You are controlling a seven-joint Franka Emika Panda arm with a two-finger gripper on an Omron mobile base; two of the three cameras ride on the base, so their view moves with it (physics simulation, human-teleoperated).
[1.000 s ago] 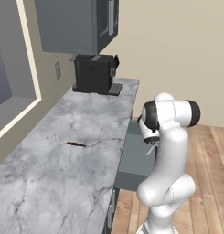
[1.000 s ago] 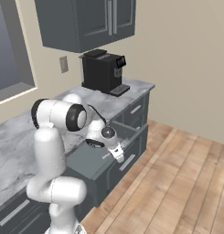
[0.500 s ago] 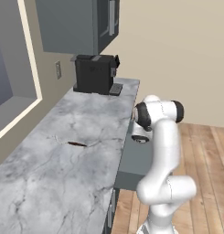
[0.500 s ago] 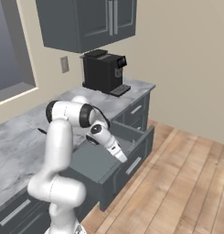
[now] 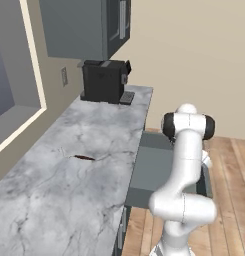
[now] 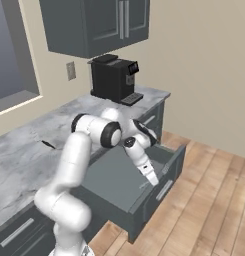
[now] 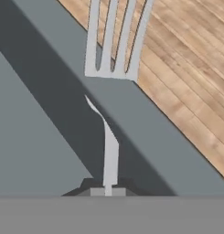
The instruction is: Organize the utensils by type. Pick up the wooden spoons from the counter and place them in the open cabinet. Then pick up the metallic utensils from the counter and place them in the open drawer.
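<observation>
While the arm reaches down over the open drawer (image 6: 119,177), the gripper (image 6: 150,176) sits low by the drawer's front panel, its fingers pinched tight on the handle of a silvery fork (image 7: 111,59). From the hand view, the fork's slim stem runs up out of the tips, and its four tines cross the top edge of the drawer's front wall, sticking out over the wooden floor (image 7: 186,68) beyond. So the fork hangs right at the drawer's front rim, partly inside, partly past it. Inside that wall, the slate-grey drawer bottom lies bare and wide, with plenty of flat room back toward the counter (image 5: 69,175).

Moving out from the drawer, the right base view shows it pulled far out from the lower cabinets, its front corner well into the floor space. Above it runs the thin marble edge of the counter. On the marble, well apart from the drawer, a slim dark brown wooden spoon (image 5: 84,158) lies flat near the middle of the worktop, with open stone all around it. Farther along, at the counter's far end, a black coffee machine (image 5: 105,81) stands against the wall. Above that hangs the dark grey cabinet (image 5: 89,27).
</observation>
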